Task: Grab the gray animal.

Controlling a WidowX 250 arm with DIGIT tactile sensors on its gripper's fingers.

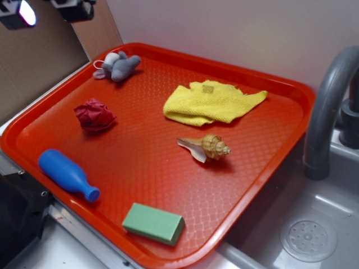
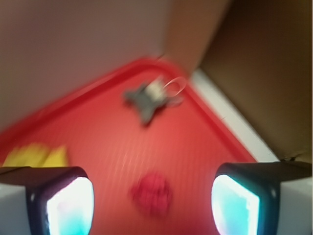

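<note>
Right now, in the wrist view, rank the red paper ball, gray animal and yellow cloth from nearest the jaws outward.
1. Red paper ball: just ahead, between the open jaws.
2. Yellow cloth: left edge, slightly beyond.
3. Gray animal: farthest, near the tray's far corner.

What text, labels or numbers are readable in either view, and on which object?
None readable in either view.
yellow cloth: a small darker square patch, maybe a tag, too small to read.
blue bottle, green block, gray animal, red tray: no markings visible.
Wrist view: too blurred to show any text.
</note>
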